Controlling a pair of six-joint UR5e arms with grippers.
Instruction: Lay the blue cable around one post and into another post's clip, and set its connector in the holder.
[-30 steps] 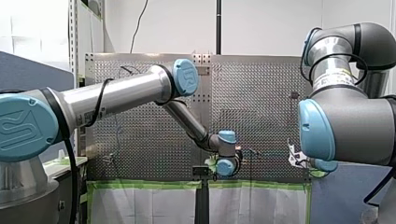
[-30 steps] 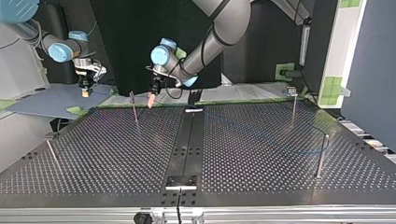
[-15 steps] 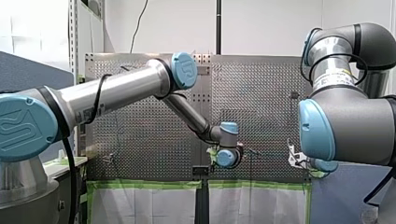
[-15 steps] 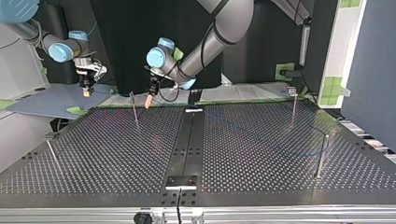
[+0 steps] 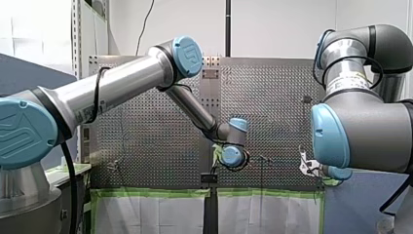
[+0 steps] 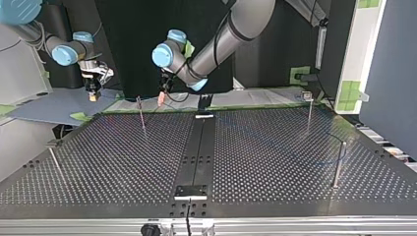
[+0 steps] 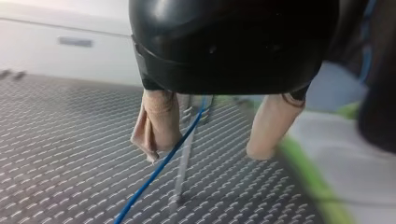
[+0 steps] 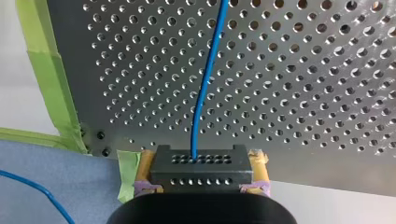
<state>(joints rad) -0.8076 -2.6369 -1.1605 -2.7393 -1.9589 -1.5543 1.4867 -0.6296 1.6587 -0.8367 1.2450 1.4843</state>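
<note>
Currently the left end effector is spread, the blue cable passing between its beige pads; the right end effector pinches the black connector.

perforated table — green tape along edge | blue-grey sheet beside it

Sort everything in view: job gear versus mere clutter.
Job: thin blue cable; black perforated connector block, held in my right tool; my left tool, open; slim metal posts; perforated metal table.
Clutter: green tape strips; blue-grey sheet.
</note>
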